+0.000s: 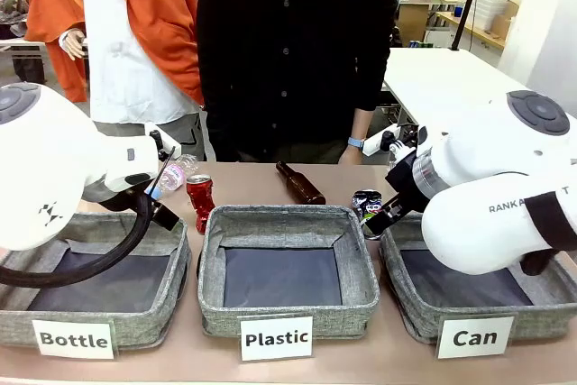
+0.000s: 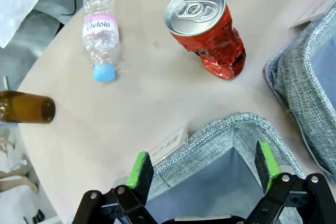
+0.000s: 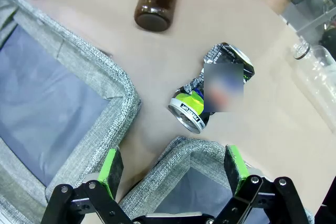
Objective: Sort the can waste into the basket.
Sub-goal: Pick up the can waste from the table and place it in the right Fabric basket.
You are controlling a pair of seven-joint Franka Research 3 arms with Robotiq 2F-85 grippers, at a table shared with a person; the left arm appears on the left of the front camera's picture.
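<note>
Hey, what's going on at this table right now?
Nothing is held yet. The left gripper hangs open over a corner of the Bottle basket, with the crushed red can standing on the table just beyond. The right gripper hangs open over a corner of the Can basket, near the black and silver can lying on the table. A person stands at the far side.

table [image 1: 248, 180] bears can basket [image 1: 539, 317], two more baskets [image 1: 288, 215] [image 1: 135, 326], red can [image 1: 200, 200], black can [image 1: 366, 205], bottles [image 1: 300, 185] [image 1: 176, 173].
</note>
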